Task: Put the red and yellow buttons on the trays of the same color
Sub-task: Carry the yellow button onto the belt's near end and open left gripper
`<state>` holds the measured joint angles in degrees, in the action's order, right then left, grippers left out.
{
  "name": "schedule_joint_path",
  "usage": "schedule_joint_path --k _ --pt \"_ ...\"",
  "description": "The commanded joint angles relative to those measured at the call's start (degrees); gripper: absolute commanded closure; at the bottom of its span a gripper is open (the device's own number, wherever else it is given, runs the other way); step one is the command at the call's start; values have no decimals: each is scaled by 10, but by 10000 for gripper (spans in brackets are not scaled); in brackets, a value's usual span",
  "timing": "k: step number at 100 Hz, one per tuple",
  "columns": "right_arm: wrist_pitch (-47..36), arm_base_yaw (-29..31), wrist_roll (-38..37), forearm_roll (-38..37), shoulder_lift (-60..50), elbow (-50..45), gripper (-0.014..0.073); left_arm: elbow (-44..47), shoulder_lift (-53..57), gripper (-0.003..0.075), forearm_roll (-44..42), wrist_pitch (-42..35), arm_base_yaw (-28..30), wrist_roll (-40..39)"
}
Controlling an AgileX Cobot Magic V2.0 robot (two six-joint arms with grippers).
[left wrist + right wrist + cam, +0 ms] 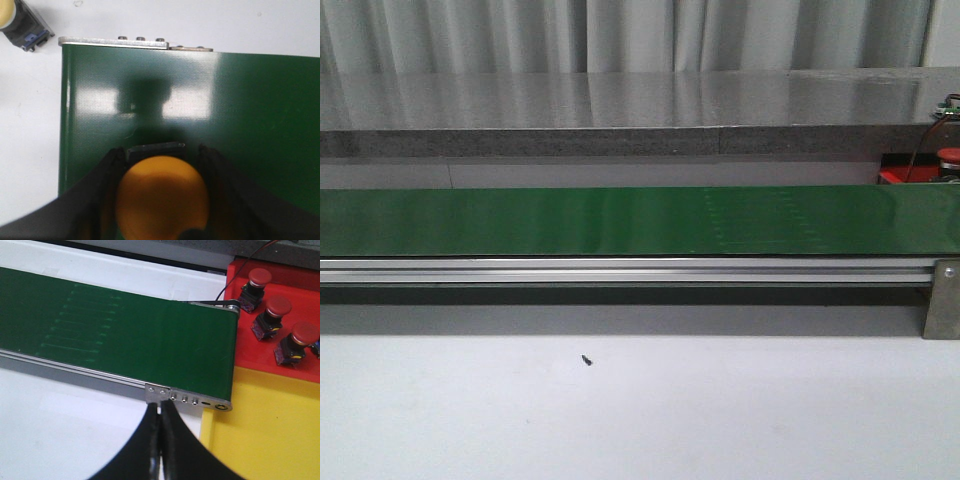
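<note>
In the left wrist view, my left gripper (161, 150) is shut on a yellow button (162, 195) with a dark base, held over one end of the green belt (250, 125). A second yellow button (15, 20) lies on the white table beyond that end. My right gripper (160, 405) is shut with nothing in it, above the white table by the belt's other end. There a red tray (240, 340) holds three red buttons (278, 306), and a yellow tray (270, 430) adjoins it with no button showing. No gripper shows in the front view.
The green belt (620, 220) runs across the front view on an aluminium rail (620, 268), with a metal end bracket (942, 298) at the right. A sliver of red tray (892, 177) and one red button (948, 155) show behind the belt. A grey counter (620, 110) stands at the back.
</note>
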<state>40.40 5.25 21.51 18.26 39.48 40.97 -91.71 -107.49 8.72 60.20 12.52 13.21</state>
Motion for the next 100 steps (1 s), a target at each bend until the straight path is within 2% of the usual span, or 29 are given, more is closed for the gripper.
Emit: schedule_joint_path --k 1,24,33,48,55,100 --pt "-34 -1 4 5 -2 14 664 -15 23 519 11 -17 -4 0" --pt "-34 -1 4 5 -2 14 664 -15 21 474 11 -16 -4 0" --pt "-34 -1 4 5 -2 14 664 -15 21 406 11 -15 -4 0" --pt "-34 -1 4 5 -2 14 664 -15 21 246 23 -13 -4 0" --pt "-34 -1 4 5 -2 14 664 -15 21 203 23 -12 -6 0" --pt "-34 -1 4 5 -2 14 664 -57 76 197 4 -31 -6 0"
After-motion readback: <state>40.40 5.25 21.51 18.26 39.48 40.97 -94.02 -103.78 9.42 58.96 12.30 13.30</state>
